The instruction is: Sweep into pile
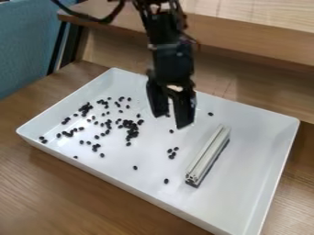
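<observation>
1. Gripper (172, 120): hangs over the upper middle of the white tray (257, 199), pointing down. Jaws stand spread, a gap between them, pinching nothing.
2. Beans (131, 131): dark, loose, inside the tray. Most lie scattered over its left half, with several small clusters; a few strays lie toward the middle, and one sits to the right of the gripper.
3. Bar (208, 153): pale, with a dark strip along its lower side; lies slantwise on the tray floor, right of the gripper and apart from it.
4. Obstructions: raised walls enclose the tray on all sides. The bar occupies floor space to the right of the beans.
5. Surroundings: tray rests on a wooden table (67, 195). A raised wooden shelf (245, 39) stands behind it; blue fabric (25, 46) is at upper left. A black cable (92, 18) loops beside the arm.
</observation>
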You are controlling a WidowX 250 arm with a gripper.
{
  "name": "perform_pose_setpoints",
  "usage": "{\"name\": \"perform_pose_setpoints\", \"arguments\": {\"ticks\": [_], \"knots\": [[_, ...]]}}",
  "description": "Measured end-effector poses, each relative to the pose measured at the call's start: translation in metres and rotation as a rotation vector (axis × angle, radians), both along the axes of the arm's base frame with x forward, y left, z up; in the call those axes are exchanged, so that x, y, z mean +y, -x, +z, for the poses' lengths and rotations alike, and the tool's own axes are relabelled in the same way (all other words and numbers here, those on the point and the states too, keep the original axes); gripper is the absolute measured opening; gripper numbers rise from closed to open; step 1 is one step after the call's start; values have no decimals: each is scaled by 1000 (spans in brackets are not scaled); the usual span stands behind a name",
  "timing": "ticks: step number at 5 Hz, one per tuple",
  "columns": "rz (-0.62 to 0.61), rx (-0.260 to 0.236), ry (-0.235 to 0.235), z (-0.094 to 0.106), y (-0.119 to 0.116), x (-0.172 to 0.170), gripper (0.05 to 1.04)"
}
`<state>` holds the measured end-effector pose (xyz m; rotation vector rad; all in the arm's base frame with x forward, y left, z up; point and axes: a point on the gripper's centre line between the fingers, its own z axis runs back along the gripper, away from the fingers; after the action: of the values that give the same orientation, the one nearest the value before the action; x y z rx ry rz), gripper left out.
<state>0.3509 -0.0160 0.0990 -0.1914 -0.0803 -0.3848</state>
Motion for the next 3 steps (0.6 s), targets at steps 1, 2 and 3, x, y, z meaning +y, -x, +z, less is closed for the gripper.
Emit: {"name": "perform_pose_setpoints", "arguments": {"ticks": [1, 2, 3], "knots": [[67, -16, -10, -7, -2, -22, 999], [171, -19, -35, -8, -4, -45, 999], [267, -7, -48, -20, -8, -51, 999]]}}
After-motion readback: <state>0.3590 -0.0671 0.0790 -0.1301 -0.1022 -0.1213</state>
